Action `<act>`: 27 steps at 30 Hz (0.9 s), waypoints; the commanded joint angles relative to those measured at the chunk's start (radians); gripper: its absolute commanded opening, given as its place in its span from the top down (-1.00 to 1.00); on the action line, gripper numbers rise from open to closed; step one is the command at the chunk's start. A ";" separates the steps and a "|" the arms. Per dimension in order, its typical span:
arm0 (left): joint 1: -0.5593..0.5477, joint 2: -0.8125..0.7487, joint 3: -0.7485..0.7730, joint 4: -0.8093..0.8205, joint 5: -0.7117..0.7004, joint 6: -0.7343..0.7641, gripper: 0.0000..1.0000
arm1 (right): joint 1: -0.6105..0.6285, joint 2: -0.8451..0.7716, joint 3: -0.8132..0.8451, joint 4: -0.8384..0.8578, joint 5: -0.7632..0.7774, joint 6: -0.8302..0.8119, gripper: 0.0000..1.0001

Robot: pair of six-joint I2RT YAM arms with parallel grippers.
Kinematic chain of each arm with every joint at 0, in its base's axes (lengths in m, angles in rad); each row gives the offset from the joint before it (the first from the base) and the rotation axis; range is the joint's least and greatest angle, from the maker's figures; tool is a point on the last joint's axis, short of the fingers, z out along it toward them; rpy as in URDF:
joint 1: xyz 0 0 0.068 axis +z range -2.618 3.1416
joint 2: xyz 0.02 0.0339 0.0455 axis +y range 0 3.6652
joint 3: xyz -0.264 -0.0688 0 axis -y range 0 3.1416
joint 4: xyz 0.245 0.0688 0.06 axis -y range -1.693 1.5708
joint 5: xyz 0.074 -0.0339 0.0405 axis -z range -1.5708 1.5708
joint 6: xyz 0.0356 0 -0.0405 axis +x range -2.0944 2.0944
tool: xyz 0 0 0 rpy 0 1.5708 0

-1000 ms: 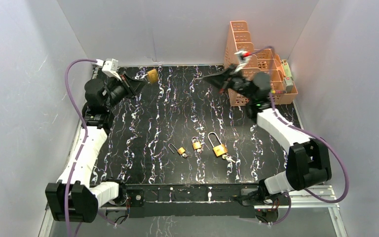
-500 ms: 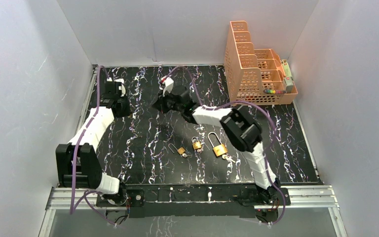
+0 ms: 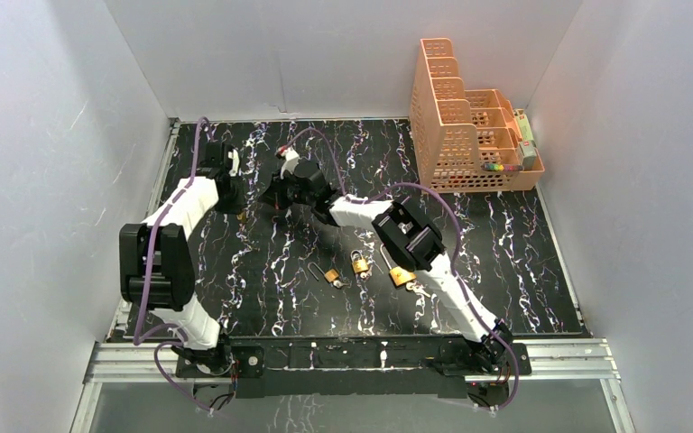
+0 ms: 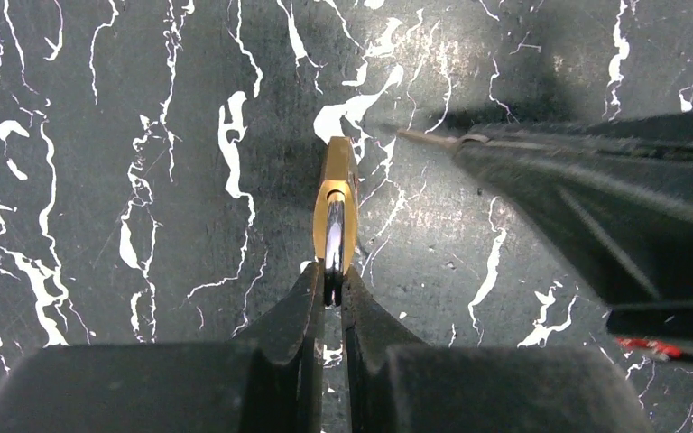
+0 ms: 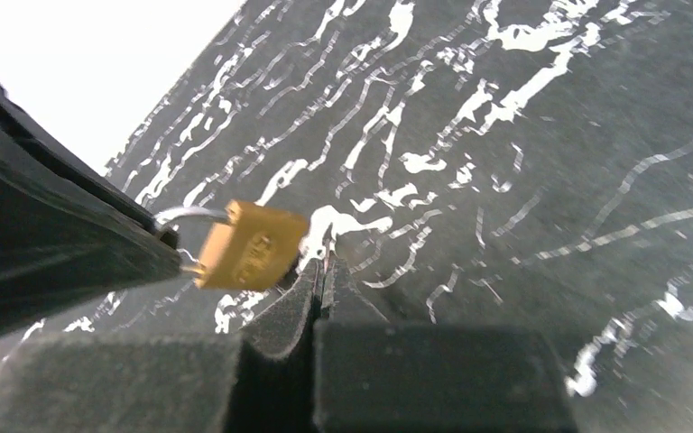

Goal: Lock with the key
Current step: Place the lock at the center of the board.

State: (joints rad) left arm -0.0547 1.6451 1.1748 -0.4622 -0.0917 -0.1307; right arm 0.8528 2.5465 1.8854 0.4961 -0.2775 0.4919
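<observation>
A small brass padlock [image 4: 336,194] hangs edge-on just above the black marbled mat [image 3: 235,262]. My left gripper [image 4: 332,287] is shut on its silver shackle [image 4: 334,236]. In the right wrist view the same padlock [image 5: 251,245] sits just left of my right gripper [image 5: 323,266], which is shut. A thin metal sliver, the key [image 4: 429,137], sticks out of the right gripper's fingers [image 4: 577,189] and points at the padlock's far end without touching it. From above, both grippers [image 3: 237,206] [image 3: 269,200] meet at the mat's back left.
Three more brass padlocks lie on the mat at front centre: a small one [image 3: 332,276], a middle one [image 3: 359,263] and a large one [image 3: 401,275] with a key beside it. An orange plastic organiser [image 3: 469,126] stands at the back right. Grey walls close in the sides.
The left gripper has come down from the back left with the padlock. The right gripper has swung left from the orange organiser and now faces it.
</observation>
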 commanded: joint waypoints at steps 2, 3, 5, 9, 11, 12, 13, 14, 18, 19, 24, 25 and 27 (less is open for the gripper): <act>-0.003 0.027 0.093 -0.052 -0.007 0.016 1.00 | 0.032 0.058 0.116 0.038 -0.027 0.049 0.94; -0.003 0.038 0.103 -0.059 -0.010 0.015 1.00 | 0.032 0.063 0.120 0.036 -0.027 0.051 0.91; -0.003 0.060 0.121 -0.070 -0.013 0.014 1.00 | 0.032 0.066 0.120 0.031 -0.027 0.054 0.88; -0.003 0.090 0.148 -0.082 -0.023 0.008 1.00 | 0.032 0.052 0.090 0.022 -0.016 0.058 0.60; -0.002 0.094 0.156 -0.085 -0.022 0.003 0.96 | 0.032 0.036 0.057 0.032 0.001 0.061 0.31; -0.003 0.094 0.155 -0.086 -0.020 0.001 0.85 | 0.032 0.029 0.046 0.035 0.009 0.059 0.16; -0.003 0.092 0.154 -0.086 -0.018 0.000 0.71 | 0.032 0.022 0.038 0.031 0.009 0.055 0.05; -0.002 0.091 0.156 -0.087 -0.017 -0.001 0.58 | 0.032 0.012 0.031 0.025 0.017 0.047 -0.05; -0.003 0.072 0.171 -0.088 -0.022 -0.006 0.24 | 0.020 -0.084 -0.047 -0.012 0.062 -0.012 -0.15; -0.003 0.064 0.178 -0.089 -0.024 -0.007 0.14 | 0.015 -0.123 -0.075 -0.013 0.073 -0.034 -0.16; -0.003 0.000 0.210 -0.093 -0.006 -0.016 -0.10 | 0.014 -0.407 -0.351 -0.079 0.157 -0.230 -0.28; -0.003 -0.018 0.215 -0.094 0.002 -0.018 -0.11 | 0.021 -0.472 -0.401 -0.107 0.176 -0.285 -0.34; -0.003 -0.061 0.214 -0.092 0.019 -0.023 -0.12 | 0.040 -0.587 -0.485 -0.208 0.215 -0.368 -0.49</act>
State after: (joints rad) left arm -0.0547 1.7119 1.3426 -0.5316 -0.0971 -0.1429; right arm 0.8711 2.2208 1.5036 0.3805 -0.1562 0.3443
